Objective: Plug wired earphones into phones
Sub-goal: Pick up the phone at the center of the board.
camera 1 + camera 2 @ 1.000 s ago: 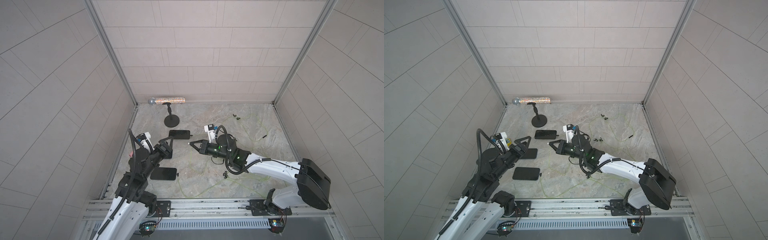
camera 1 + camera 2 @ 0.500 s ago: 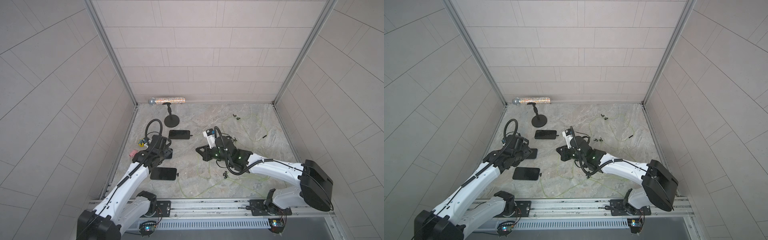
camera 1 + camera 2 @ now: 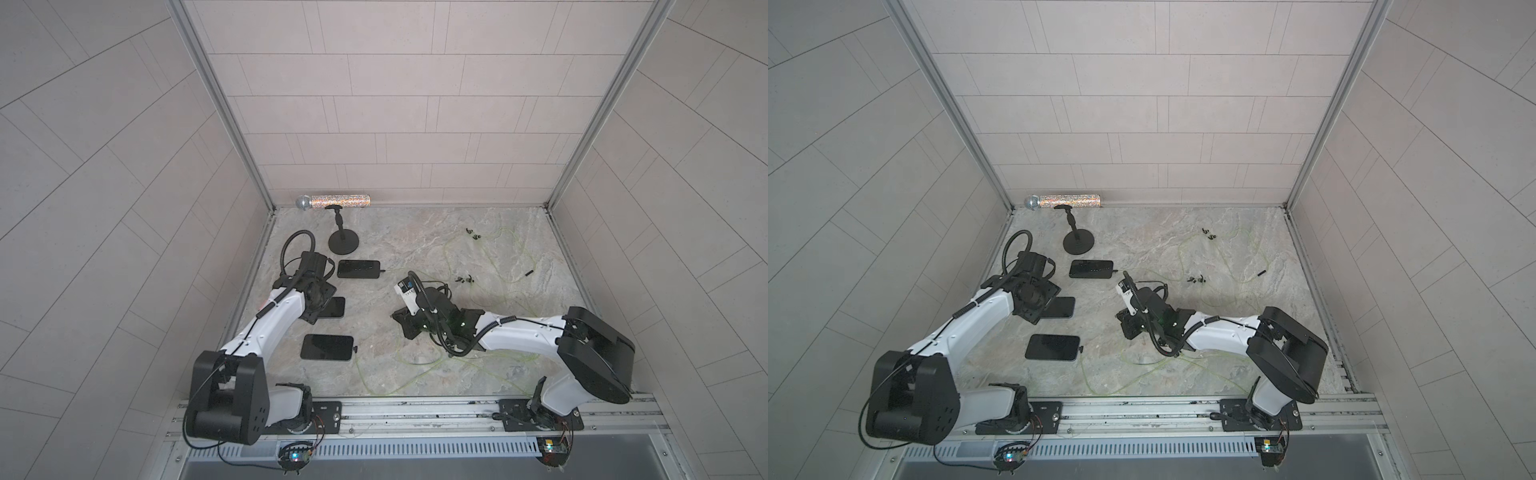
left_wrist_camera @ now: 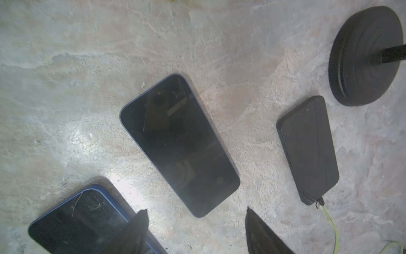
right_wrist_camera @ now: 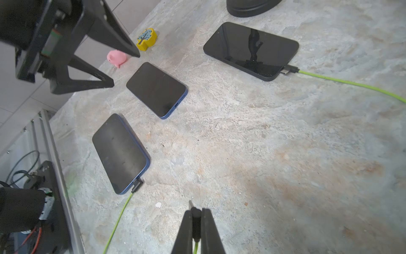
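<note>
Three black phones lie in a row at the left: the far phone (image 3: 358, 269) (image 5: 250, 49) and the near phone (image 3: 327, 347) (image 5: 119, 151) each have a green earphone cable plugged in. The middle phone (image 4: 179, 143) (image 5: 156, 89) shows an empty port. My left gripper (image 4: 196, 210) hangs open just above the middle phone's end, holding nothing; in both top views its body (image 3: 316, 291) (image 3: 1034, 299) hides part of that phone. My right gripper (image 5: 195, 214) (image 3: 401, 326) is shut on a small black plug (image 5: 195, 224) with green cable, right of the phones.
A black round-based stand (image 3: 343, 241) and a glitter microphone (image 3: 332, 201) are at the back left. A pink toy (image 5: 116, 57) and a yellow block (image 5: 146, 39) sit by the left wall. Loose earbuds (image 3: 465, 279), a loose plug (image 3: 528, 274) and green cables lie right.
My left gripper has turned to point down over the middle phone. My right gripper drew back to the right and lower, still holding the plug.
</note>
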`<state>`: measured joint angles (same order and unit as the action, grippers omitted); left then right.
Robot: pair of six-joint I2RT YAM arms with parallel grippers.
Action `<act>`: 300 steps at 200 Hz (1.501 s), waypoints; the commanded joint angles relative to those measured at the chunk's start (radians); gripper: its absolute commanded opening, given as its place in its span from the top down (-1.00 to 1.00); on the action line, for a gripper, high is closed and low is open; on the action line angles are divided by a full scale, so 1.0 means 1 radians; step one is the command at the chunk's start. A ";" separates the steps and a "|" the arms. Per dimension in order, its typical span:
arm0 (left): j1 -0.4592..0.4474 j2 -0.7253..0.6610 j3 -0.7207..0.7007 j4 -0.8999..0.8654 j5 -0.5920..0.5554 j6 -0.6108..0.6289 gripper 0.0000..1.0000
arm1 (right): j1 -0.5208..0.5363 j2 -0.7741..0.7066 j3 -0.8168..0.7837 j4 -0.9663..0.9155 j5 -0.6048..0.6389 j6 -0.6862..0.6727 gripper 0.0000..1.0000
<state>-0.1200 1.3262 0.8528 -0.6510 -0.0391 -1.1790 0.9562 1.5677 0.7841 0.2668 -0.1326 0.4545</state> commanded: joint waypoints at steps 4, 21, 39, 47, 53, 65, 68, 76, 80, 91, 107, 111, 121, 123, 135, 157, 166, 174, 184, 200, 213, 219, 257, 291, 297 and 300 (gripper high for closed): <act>0.015 0.084 0.062 -0.044 0.016 -0.059 -0.57 | 0.016 -0.007 -0.026 0.049 0.080 -0.075 1.00; 0.019 0.165 0.097 -0.073 0.040 -0.080 -0.77 | 0.017 -0.005 -0.047 0.074 0.085 -0.069 1.00; 0.025 0.241 0.112 -0.055 0.083 -0.101 -0.79 | 0.020 -0.002 -0.055 0.081 0.095 -0.069 1.00; 0.026 0.267 0.114 -0.045 0.098 -0.119 -0.80 | 0.022 0.000 -0.055 0.080 0.100 -0.072 1.00; 0.027 0.283 0.112 -0.027 0.113 -0.127 -0.80 | 0.025 0.002 -0.055 0.078 0.105 -0.074 1.00; 0.027 0.305 0.112 0.006 0.121 -0.142 -0.79 | 0.029 0.003 -0.057 0.080 0.108 -0.077 1.00; 0.029 0.310 0.114 0.007 0.119 -0.147 -0.79 | 0.030 0.003 -0.058 0.080 0.108 -0.077 1.00; 0.029 0.324 0.121 0.008 0.111 -0.152 -0.79 | 0.032 0.005 -0.057 0.083 0.108 -0.076 1.00; 0.028 0.332 0.126 0.004 0.107 -0.154 -0.79 | 0.033 0.007 -0.057 0.083 0.107 -0.075 1.00; 0.029 0.350 0.139 -0.013 0.095 -0.155 -0.79 | 0.035 0.009 -0.055 0.082 0.107 -0.077 1.00; 0.029 0.369 0.141 -0.011 0.084 -0.163 -0.79 | 0.039 0.014 -0.051 0.078 0.111 -0.079 1.00; 0.029 0.374 0.143 -0.013 0.082 -0.167 -0.79 | 0.040 0.015 -0.050 0.077 0.112 -0.079 1.00; 0.031 0.384 0.144 -0.015 0.067 -0.174 -0.79 | 0.044 0.017 -0.048 0.073 0.117 -0.083 1.00; 0.031 0.386 0.145 -0.015 0.065 -0.175 -0.79 | 0.044 0.016 -0.047 0.072 0.117 -0.083 1.00; 0.033 0.396 0.144 -0.009 0.051 -0.179 -0.79 | 0.048 0.018 -0.045 0.071 0.120 -0.086 1.00; 0.034 0.413 0.161 -0.020 0.036 -0.192 -0.78 | 0.063 0.027 -0.036 0.060 0.129 -0.099 1.00; 0.034 0.420 0.169 -0.034 0.028 -0.197 -0.77 | 0.071 0.029 -0.030 0.054 0.137 -0.109 1.00; 0.034 0.424 0.169 -0.039 0.024 -0.203 -0.76 | 0.078 0.034 -0.026 0.047 0.145 -0.114 1.00; 0.033 0.424 0.163 -0.050 0.016 -0.225 -0.75 | 0.083 0.039 -0.020 0.043 0.147 -0.115 1.00; 0.036 0.428 0.153 -0.050 0.010 -0.250 -0.72 | 0.086 0.046 -0.019 0.050 0.140 -0.106 1.00; 0.034 0.433 0.153 -0.057 0.013 -0.262 -0.68 | 0.085 0.054 -0.018 0.056 0.135 -0.097 1.00; 0.033 0.434 0.150 -0.056 0.014 -0.270 -0.65 | 0.085 0.058 -0.017 0.057 0.133 -0.092 1.00; 0.032 0.431 0.131 -0.044 0.052 -0.289 -0.31 | 0.084 0.088 -0.018 0.100 0.105 -0.039 1.00; 0.009 0.387 0.105 -0.026 0.066 -0.317 -0.30 | 0.046 0.131 -0.014 0.145 0.060 0.059 1.00; 0.003 0.377 0.098 -0.021 0.073 -0.326 -0.30 | 0.034 0.139 -0.014 0.156 0.051 0.081 1.00; 0.000 0.374 0.096 -0.017 0.076 -0.332 -0.30 | 0.026 0.145 -0.015 0.162 0.047 0.095 1.00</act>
<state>-0.1017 1.7126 0.9970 -0.6750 0.0135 -1.4624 1.0199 1.6810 0.7483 0.3771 -0.0547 0.4519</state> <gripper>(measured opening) 0.734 0.077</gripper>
